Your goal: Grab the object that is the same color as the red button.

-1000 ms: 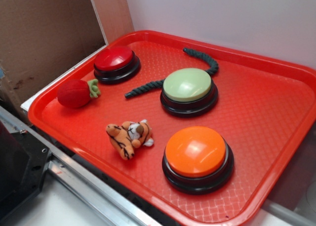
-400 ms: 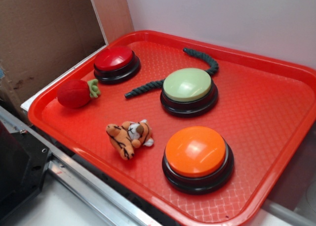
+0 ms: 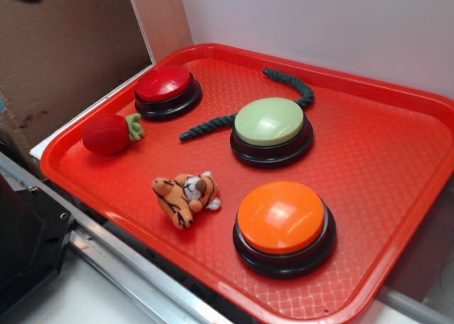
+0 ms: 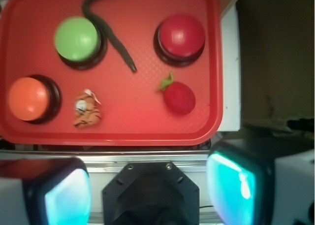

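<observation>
Red tray, red plush beside red button; gripper blurred, spread wide, empty, high above

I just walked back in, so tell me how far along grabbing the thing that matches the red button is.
Nothing looks done. The red plush strawberry lies untouched on the tray beside the red button. In the wrist view the tool hangs high over the tray's near edge, fingers apart and empty. Left: move over the strawberry, descend, close, lift.
</observation>
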`<action>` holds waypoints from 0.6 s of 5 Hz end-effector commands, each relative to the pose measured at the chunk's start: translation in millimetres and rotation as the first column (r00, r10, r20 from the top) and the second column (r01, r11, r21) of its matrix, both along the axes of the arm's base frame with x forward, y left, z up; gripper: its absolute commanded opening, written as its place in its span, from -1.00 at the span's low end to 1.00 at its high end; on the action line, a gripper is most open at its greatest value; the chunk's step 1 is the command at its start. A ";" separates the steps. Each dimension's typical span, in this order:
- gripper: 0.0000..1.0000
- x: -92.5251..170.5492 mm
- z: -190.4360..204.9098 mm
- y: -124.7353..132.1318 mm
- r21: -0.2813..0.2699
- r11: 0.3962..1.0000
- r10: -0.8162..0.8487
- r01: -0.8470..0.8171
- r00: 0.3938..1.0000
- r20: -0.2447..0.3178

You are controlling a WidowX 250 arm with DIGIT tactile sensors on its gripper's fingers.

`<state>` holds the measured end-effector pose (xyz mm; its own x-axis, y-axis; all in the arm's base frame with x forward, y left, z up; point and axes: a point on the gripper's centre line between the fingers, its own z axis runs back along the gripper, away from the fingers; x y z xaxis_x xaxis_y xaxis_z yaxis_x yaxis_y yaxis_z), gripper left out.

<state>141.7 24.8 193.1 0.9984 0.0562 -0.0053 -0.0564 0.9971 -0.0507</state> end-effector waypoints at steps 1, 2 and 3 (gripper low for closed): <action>1.00 26.0 -36.6 1.5 0.011 0.997 -0.075 0.076 0.997 -0.023; 1.00 34.2 -55.9 -1.5 0.043 0.990 -0.133 0.137 0.988 -0.073; 1.00 29.2 -71.5 11.2 0.045 0.987 -0.148 0.153 0.984 -0.096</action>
<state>169.4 34.0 118.1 0.9881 -0.0961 -0.1202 0.0960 0.9954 -0.0071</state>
